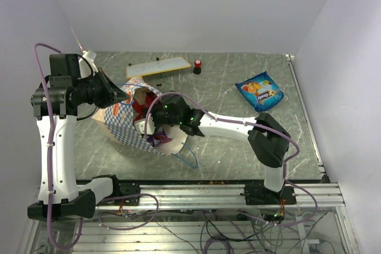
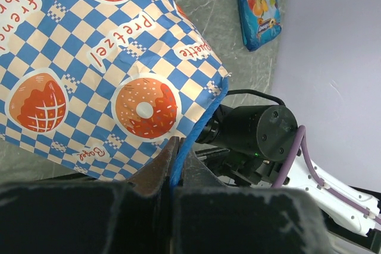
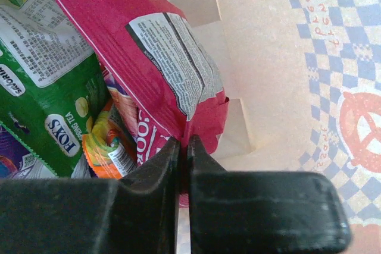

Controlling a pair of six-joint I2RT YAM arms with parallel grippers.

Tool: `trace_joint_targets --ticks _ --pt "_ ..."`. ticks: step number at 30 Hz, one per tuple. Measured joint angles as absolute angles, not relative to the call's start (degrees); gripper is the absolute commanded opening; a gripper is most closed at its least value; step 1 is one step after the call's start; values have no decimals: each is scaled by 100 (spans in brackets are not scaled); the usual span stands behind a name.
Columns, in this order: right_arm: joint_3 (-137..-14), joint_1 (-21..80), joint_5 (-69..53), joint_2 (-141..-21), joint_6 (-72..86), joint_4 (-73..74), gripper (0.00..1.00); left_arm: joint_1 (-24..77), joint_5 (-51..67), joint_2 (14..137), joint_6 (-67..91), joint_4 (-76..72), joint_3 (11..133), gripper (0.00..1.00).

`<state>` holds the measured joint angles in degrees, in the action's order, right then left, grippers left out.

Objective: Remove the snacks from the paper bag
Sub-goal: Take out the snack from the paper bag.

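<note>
The blue-and-white checkered paper bag [image 1: 122,124] lies on its side at the table's left, mouth toward the right arm; it also fills the left wrist view [image 2: 89,57]. My left gripper [image 2: 177,147] is shut on the bag's blue cord handle [image 2: 199,126] and holds the rim up. My right gripper [image 3: 183,144] is inside the bag's mouth, shut on the edge of a magenta-red packet [image 3: 155,69]. A green packet [image 3: 41,87] and an orange packet [image 3: 104,144] lie beside it in the bag. A blue packet [image 1: 259,90] lies on the table at the right.
A flat white yellow-edged board [image 1: 158,66] lies at the back, with a small red-and-black knob [image 1: 197,65] next to it. The right arm's wrist [image 2: 256,132] sits right at the bag's rim. Walls close in the table at the back and both sides.
</note>
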<state>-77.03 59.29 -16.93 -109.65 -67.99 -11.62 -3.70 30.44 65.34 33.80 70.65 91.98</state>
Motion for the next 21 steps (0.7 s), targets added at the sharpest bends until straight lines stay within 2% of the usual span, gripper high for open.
trace_joint_targets --ticks 12,21 --pt "-7456 5872 -1728 -10418 -6241 -1184 0 -370 2954 6536 3411 7052 9198 7" --pt "-7153 5857 -1664 -9502 -5627 -1022 0 -370 2902 6558 3461 7046 9203 7"
